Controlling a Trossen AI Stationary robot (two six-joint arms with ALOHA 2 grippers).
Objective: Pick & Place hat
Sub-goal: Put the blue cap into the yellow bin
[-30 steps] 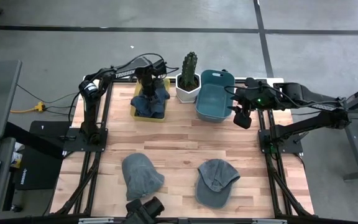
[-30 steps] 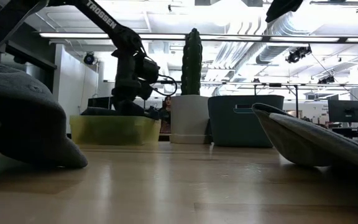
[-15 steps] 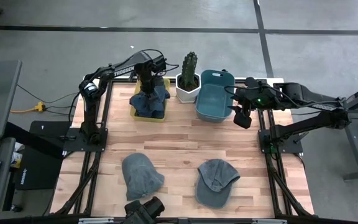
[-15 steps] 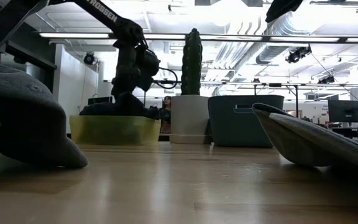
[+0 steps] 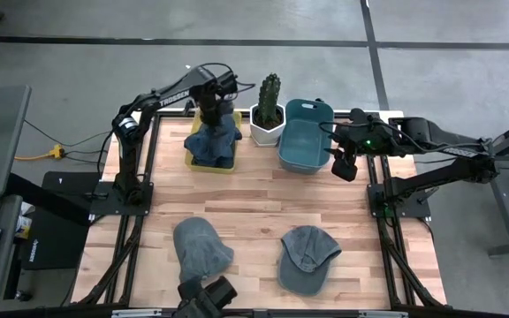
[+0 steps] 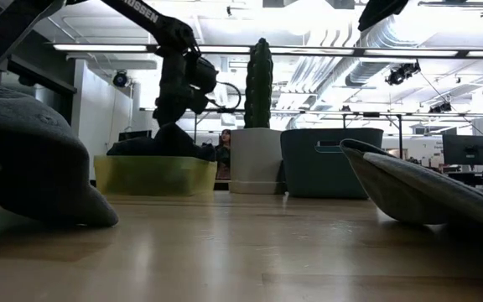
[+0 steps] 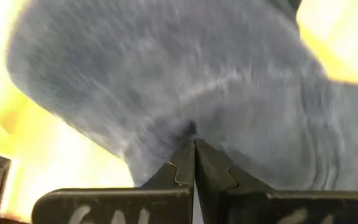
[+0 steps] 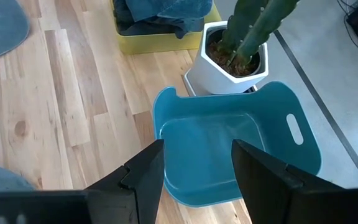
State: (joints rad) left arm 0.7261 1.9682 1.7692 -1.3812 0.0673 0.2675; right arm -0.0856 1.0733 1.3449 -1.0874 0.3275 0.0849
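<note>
A blue-grey hat (image 5: pixel 216 141) lies in the yellow bin (image 5: pixel 203 164) at the table's far left. My left gripper (image 5: pixel 210 113) stands over it, pointing down, shut on the hat's cloth; in the low view the gripper (image 6: pixel 174 117) is above the bin (image 6: pixel 153 176). Two grey caps rest on the table near its near edge. My right gripper (image 5: pixel 343 166) is open and empty beside the teal bin (image 5: pixel 306 141), which also shows in the right wrist view (image 8: pixel 241 143). My left gripper pinches a bunch of the hat's cloth (image 7: pixel 191 127) between its two shut fingers, coming from above and pointing down. The cloth is drawn up into a peak (image 6: pixel 171 130) under the fingers. The hat's lower part still lies in the yellow bin.
A cactus in a white pot (image 5: pixel 268 115) stands between the yellow bin and the teal bin at the far edge. The two caps fill the low view's sides. Bare wood lies in the table's middle.
My left gripper has gone up over the yellow bin, still shut on the hat. The hat's top has been drawn up into a peak, while its lower part has stayed in the bin.
</note>
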